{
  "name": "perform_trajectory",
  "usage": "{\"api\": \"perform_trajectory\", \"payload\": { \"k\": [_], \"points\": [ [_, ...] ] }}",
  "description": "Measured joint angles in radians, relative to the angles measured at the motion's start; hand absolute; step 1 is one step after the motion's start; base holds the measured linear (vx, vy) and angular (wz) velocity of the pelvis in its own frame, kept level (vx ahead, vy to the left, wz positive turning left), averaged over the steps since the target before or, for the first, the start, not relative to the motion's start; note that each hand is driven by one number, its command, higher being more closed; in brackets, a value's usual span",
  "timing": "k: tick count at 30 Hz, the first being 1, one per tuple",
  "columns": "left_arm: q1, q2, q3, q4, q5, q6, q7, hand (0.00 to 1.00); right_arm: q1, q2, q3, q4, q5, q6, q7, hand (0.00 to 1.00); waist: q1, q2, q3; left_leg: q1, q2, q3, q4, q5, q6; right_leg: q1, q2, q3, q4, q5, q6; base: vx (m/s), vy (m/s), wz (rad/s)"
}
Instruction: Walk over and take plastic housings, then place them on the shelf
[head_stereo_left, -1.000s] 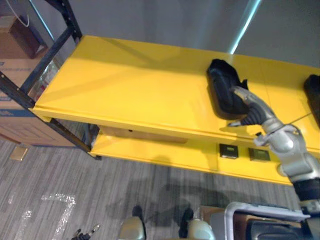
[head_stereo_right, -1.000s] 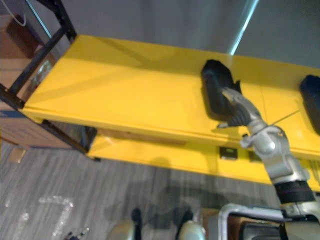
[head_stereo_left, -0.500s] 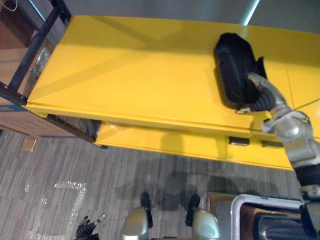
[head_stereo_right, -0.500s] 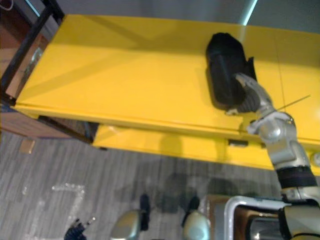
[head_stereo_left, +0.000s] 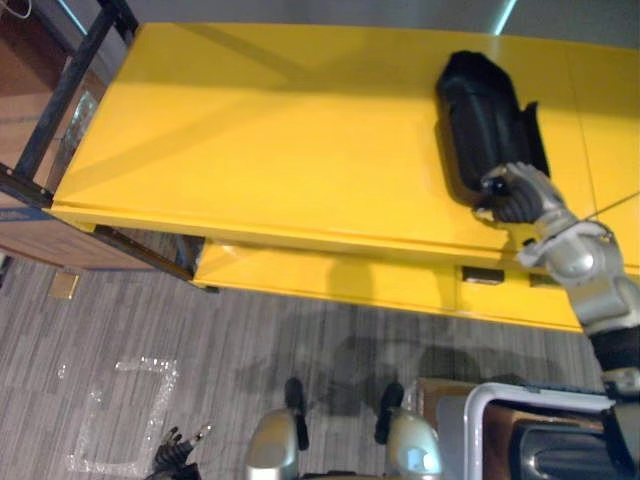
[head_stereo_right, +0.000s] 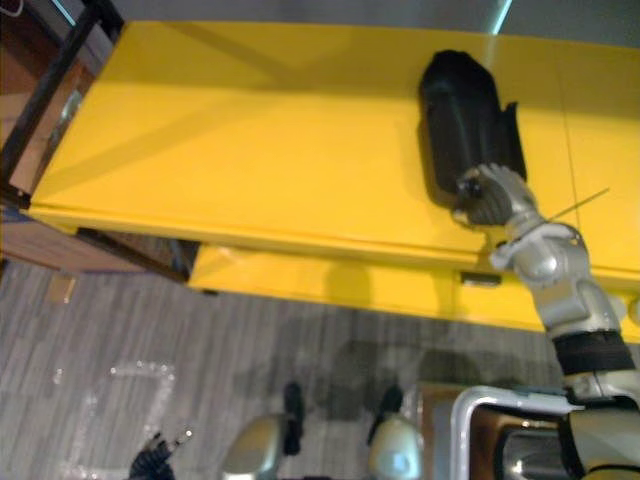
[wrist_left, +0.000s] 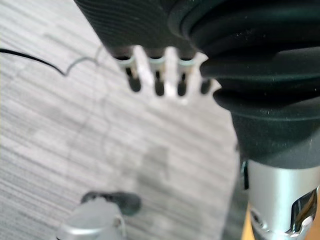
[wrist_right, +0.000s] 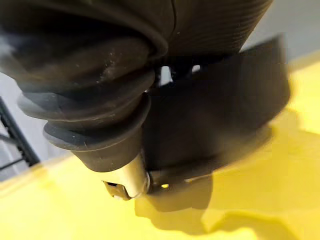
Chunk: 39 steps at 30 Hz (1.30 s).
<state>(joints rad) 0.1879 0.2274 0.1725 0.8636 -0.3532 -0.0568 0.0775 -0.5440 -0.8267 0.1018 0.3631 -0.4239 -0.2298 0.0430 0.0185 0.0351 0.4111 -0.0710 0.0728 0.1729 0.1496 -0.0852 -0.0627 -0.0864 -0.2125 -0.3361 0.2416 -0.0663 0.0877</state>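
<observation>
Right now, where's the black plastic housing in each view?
Left eye view: black plastic housing upper right, lying on the yellow shelf, right hand at its near end.
Right eye view: black plastic housing upper right, same pose.
Right wrist view: black plastic housing just past the hand's cover.
Left wrist view: left hand over grey floor.
Shared landmark: the yellow shelf.

Silver right hand (head_stereo_left: 512, 193) — dark ribbed cover (wrist_right: 95, 95)

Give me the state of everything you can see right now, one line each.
plastic housing: lying flat on the top level, near end in the right hand.
right hand: fingers curled on the housing's near end.
left hand: fingers relaxed, holding nothing, over the floor.
yellow shelf: standing, bearing the housing on its top level.
</observation>
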Motion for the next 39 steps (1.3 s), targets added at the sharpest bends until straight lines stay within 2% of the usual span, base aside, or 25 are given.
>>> {"api": "perform_trajectory", "payload": {
  "k": [9, 15, 20, 22, 27, 31, 34, 39],
  "points": [
    [-0.001, 0.000, -0.001, 0.001, 0.000, -0.001, -0.007, 0.00, -0.022, -0.003, 0.028, 0.016, -0.043, 0.009, -0.044, 1.00, 0.000, 0.015, 0.009, -0.001, -0.001, -0.002, 0.001, 0.000, 0.000, 0.000, 0.000, 0.000, 0.000, -0.001, 0.000, 0.00, 0.000, 0.00],
    [-0.003, 0.000, -0.001, 0.000, 0.000, -0.001, -0.007, 0.00, -0.030, -0.024, 0.038, 0.046, -0.070, -0.014, -0.065, 1.00, 0.006, 0.015, 0.009, -0.003, -0.006, -0.010, 0.001, 0.000, 0.000, 0.000, -0.008, -0.009, 0.012, -0.009, 0.001, 0.00, -0.003, 0.04],
    [-0.003, 0.000, -0.001, -0.001, 0.000, -0.001, -0.007, 0.00, -0.076, -0.066, 0.084, 0.076, -0.168, -0.075, -0.072, 1.00, 0.007, 0.015, 0.009, -0.014, -0.009, -0.024, 0.004, 0.000, 0.000, 0.000, -0.013, -0.021, 0.015, -0.012, 0.002, 0.01, -0.008, 0.09],
    [-0.003, 0.000, -0.001, -0.001, 0.000, -0.001, -0.007, 0.00, -0.094, -0.082, 0.104, 0.089, -0.192, -0.087, -0.072, 1.00, 0.013, 0.015, 0.009, -0.015, -0.009, -0.024, 0.005, 0.000, 0.000, 0.000, -0.012, -0.021, 0.014, -0.012, 0.002, 0.00, -0.004, 0.02],
    [-0.002, 0.001, -0.001, -0.011, 0.001, 0.000, -0.009, 0.00, -0.135, -0.148, 0.170, 0.102, -0.258, -0.153, -0.076, 1.00, 0.024, 0.007, 0.014, -0.017, -0.009, -0.026, 0.005, 0.000, 0.000, 0.000, -0.011, -0.023, 0.011, -0.012, 0.002, 0.00, 0.000, 0.00],
    [-0.002, 0.003, 0.000, -0.029, 0.001, 0.000, -0.014, 0.00, -0.172, -0.209, 0.207, 0.136, -0.285, -0.207, -0.075, 1.00, 0.033, -0.004, 0.020, -0.018, -0.010, -0.032, 0.007, 0.000, 0.000, 0.002, -0.012, -0.029, 0.008, -0.011, 0.002, 0.01, -0.005, 0.04],
    [-0.002, 0.003, 0.000, -0.030, 0.002, 0.001, -0.014, 0.00, -0.197, -0.257, 0.235, 0.151, -0.298, -0.233, -0.075, 1.00, 0.035, -0.007, 0.022, -0.019, -0.010, -0.041, 0.010, 0.000, 0.000, 0.012, -0.012, -0.042, 0.002, -0.011, 0.002, 0.02, -0.009, 0.09],
    [-0.001, 0.005, 0.001, -0.043, 0.003, 0.002, -0.015, 0.00, -0.227, -0.287, 0.235, 0.168, -0.297, -0.269, -0.055, 1.00, 0.044, -0.019, 0.029, -0.021, -0.007, -0.049, 0.012, 0.000, 0.000, 0.020, -0.008, -0.050, -0.008, -0.009, 0.002, 0.00, -0.008, 0.05]
  ]
}}
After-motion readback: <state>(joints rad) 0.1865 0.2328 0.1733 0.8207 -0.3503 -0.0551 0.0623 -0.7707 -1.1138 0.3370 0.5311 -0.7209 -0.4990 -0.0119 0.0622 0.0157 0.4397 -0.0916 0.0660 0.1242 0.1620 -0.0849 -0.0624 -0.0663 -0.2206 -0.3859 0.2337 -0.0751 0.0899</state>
